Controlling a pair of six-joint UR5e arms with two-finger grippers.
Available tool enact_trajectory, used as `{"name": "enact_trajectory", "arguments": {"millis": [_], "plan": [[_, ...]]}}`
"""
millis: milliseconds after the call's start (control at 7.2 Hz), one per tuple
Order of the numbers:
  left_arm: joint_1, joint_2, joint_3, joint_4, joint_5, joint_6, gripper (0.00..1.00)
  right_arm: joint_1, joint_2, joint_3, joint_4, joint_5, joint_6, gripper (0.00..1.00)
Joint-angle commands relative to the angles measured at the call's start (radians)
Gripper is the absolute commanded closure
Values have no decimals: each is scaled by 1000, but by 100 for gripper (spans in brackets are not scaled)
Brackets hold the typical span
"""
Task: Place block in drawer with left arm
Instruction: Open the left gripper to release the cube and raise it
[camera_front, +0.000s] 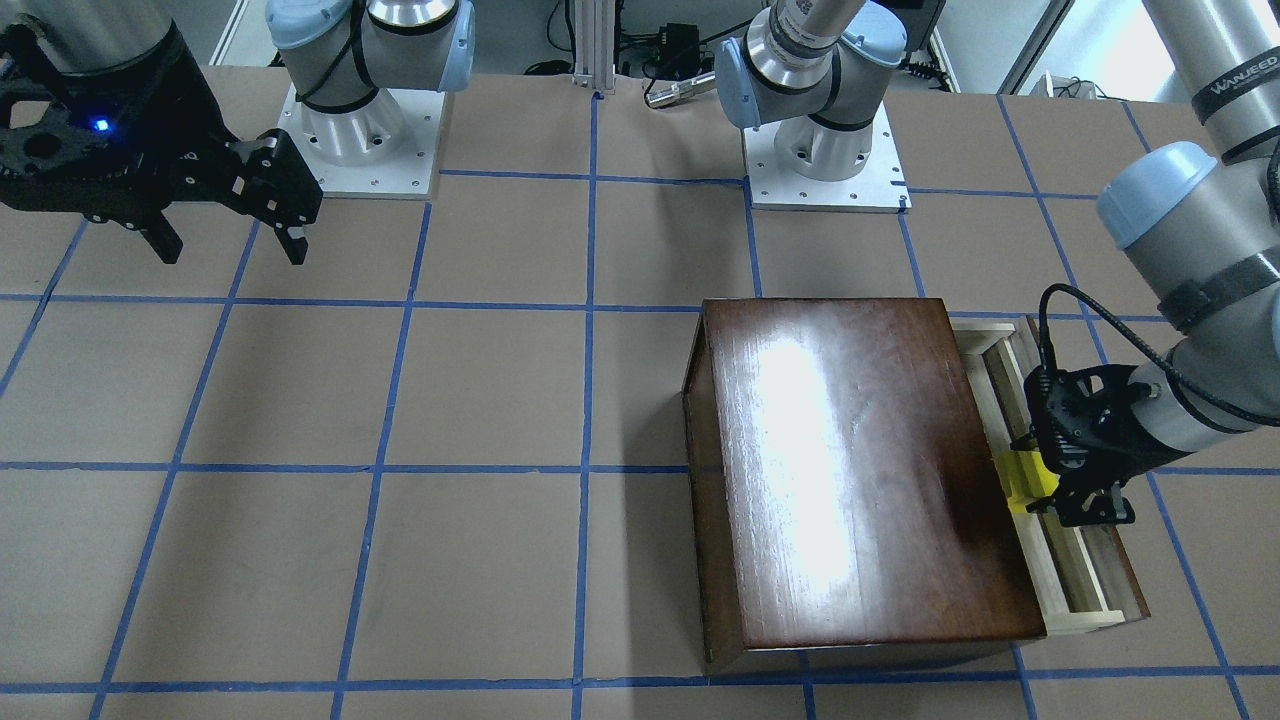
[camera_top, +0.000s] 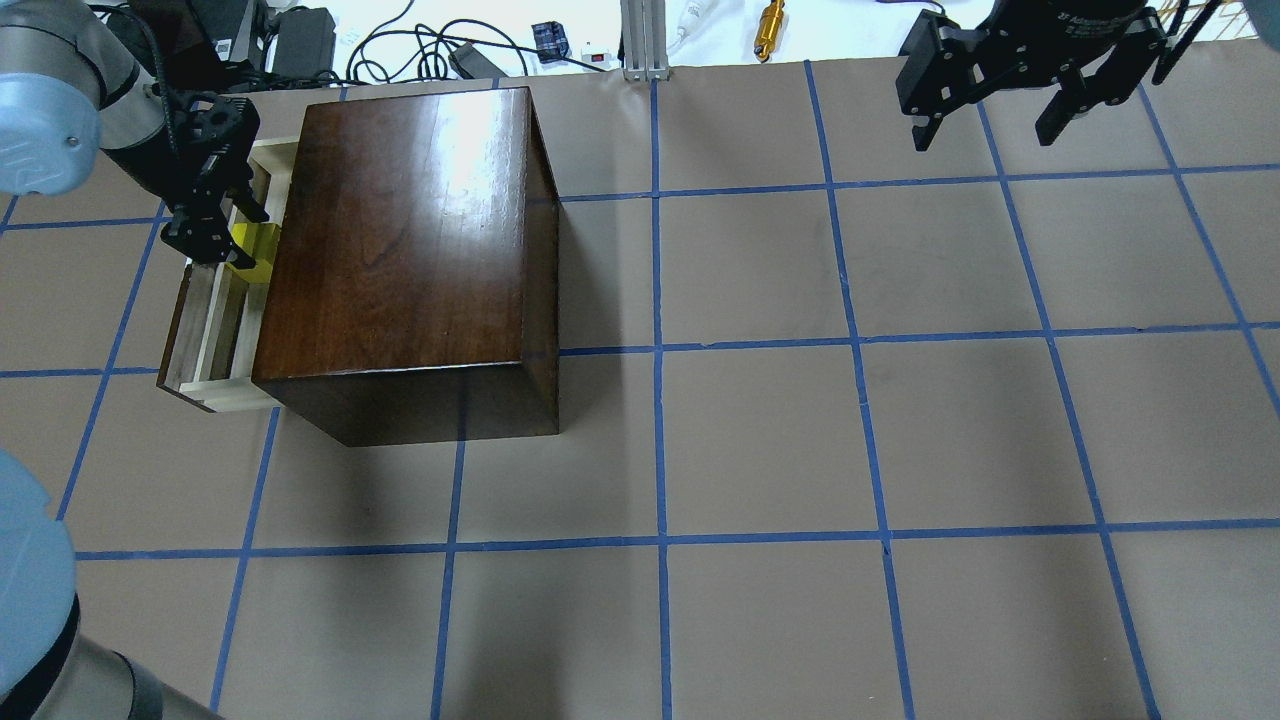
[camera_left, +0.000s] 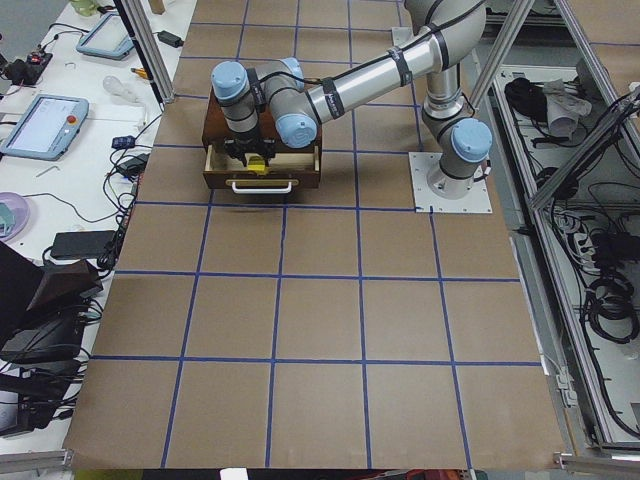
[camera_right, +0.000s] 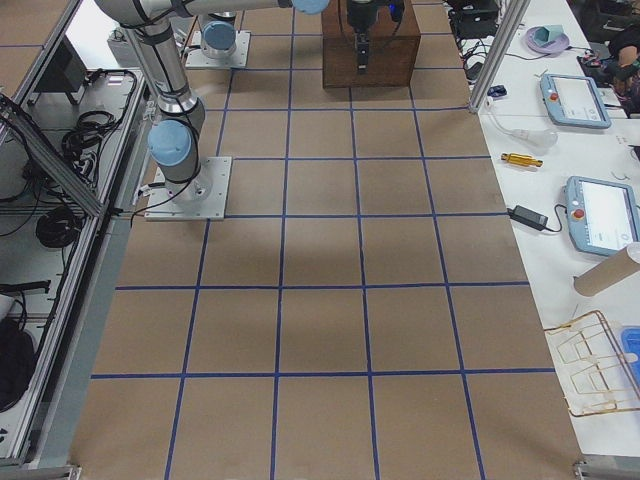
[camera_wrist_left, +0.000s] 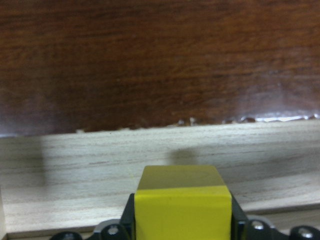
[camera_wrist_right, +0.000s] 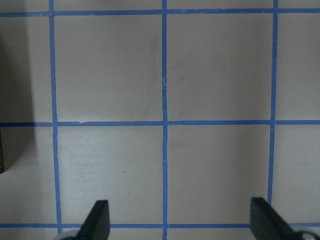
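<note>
Status: the block (camera_top: 254, 252) is being released by the left gripper (camera_top: 232, 236), one finger at each side, jaws opening. In the overhead view the box (camera_top: 400, 230) is sat at 10 o'clock on the table (camera_top: 760, 440), with the drawer (camera_top: 212, 345) pulled out from its 9 o'clock face. The block is positioned over the open drawer, about mid-length, just beside the box wall. In the left wrist view the block (camera_wrist_left: 182, 210) is seen between the fingers at 6 o'clock of the frame, with pale drawer (camera_wrist_left: 150, 155) wood right behind it and the dark box (camera_wrist_left: 160, 65) face above that. A faint shadow is cast on the wood at the block's 12 o'clock. Whether the block is touching the drawer floor cannot be told. In the front-facing view the left arm (camera_front: 1195, 420) is seen entering from 3 o'clock, with its gripper (camera_front: 1040, 482) pointed toward the box (camera_front: 860, 460) and the block (camera_front: 1022, 487) showing yellow at the box edge. A black cable (camera_front: 1050, 300) is looped to the wrist. The right gripper (camera_top: 982, 138) is held at 1 o'clock in the overhead view, well apart from the box, with fingers spread wide. In the right wrist view both fingertips (camera_wrist_right: 97, 222) are seen far apart over bare table crossed by blue tape (camera_wrist_right: 165, 122).
</note>
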Motion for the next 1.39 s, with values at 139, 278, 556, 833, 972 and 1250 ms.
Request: {"name": "enact_trajectory", "arguments": {"millis": [139,278,556,833,972,1250], "plan": [[2,38,23,-51,-1,-17,5,0,-1,0,0,0,0,0],[-1,68,65,-149,-5,-46,5,-1,-1,0,0,0,0,0],[-30,105,164,-319,-74,-185,5,0,-1,0,0,0,0,0],[-130,164,175,-340,-70,-442,5,0,-1,0,0,0,0,0],[-185,190,169,-342,-68,-591,5,-1,-1,0,0,0,0,0],[-285,242,147,-348,-68,-907,5,0,1,0,0,0,0,0]]}}
